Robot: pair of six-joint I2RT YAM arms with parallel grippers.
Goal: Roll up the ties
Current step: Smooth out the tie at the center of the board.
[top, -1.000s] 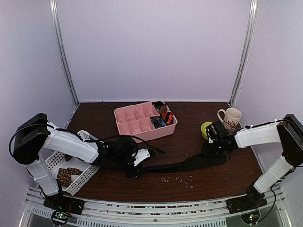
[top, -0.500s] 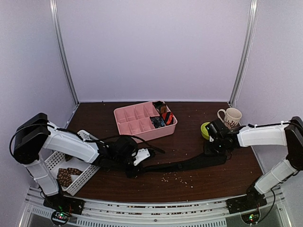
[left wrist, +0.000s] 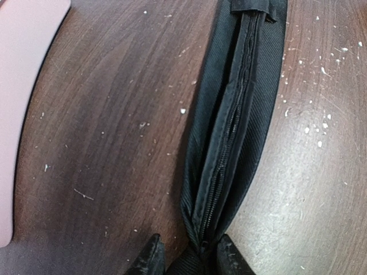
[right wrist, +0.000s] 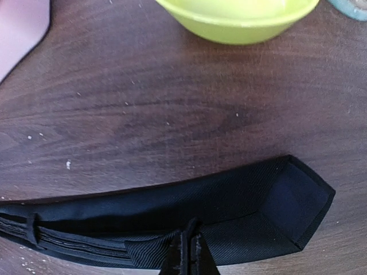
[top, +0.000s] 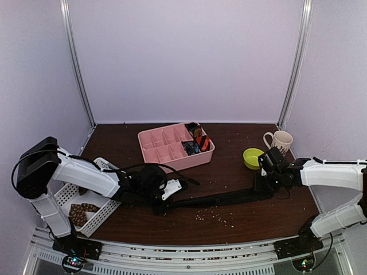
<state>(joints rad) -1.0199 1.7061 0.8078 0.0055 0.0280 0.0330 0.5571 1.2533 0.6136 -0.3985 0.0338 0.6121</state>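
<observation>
Top view: the black tie (top: pixel 218 199) lies taut on the counter (top: pixel 241 143), its long axis running from the left claw (top: pixel 162 203) to the right claw (top: pixel 261 186). Left wrist view: the left claw (left wrist: pixel 189 260) pinches the narrow end, and the tie runs straight ahead. Right wrist view: the right claw (right wrist: pixel 189 252), pressed together, nips a fold, with the wide tip to its right

My top camera sits high behind the arm bases (top: pixel 74 247), facing forward and down over the whole tabletop (top: pixel 241 152). Both wrist cameras look steeply down from very close (wood grain fills them). All three share the black tie (top: pixel 218 199): left wrist its narrow stretch, right wrist its wide end.
</observation>
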